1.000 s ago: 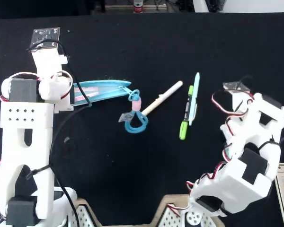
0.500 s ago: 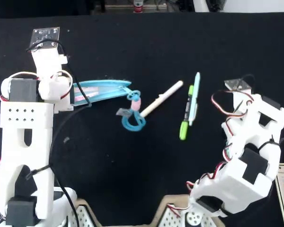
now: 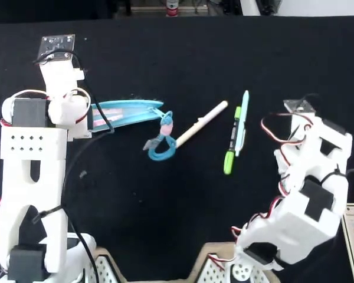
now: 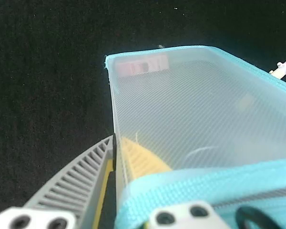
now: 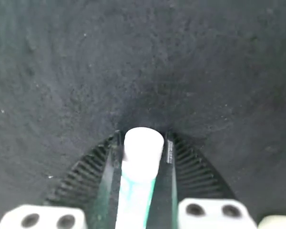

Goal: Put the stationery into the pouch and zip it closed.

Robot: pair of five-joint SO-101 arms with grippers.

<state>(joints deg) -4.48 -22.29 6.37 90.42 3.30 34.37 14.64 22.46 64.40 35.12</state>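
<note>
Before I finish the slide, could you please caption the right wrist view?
Right arm's jaws closed on a white-tipped pen, with the black table beyond.

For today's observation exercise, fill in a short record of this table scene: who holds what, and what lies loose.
Left gripper: shut on teal mesh pouch
Right gripper: shut on white-tipped stick
Loose on black table: cream pen, green highlighter, light blue pen
Zip pull: blue loop, by the cream pen's end

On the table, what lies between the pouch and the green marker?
In the high view, a blue cord loop and a cream pen lie between the pouch and the green marker.
</note>
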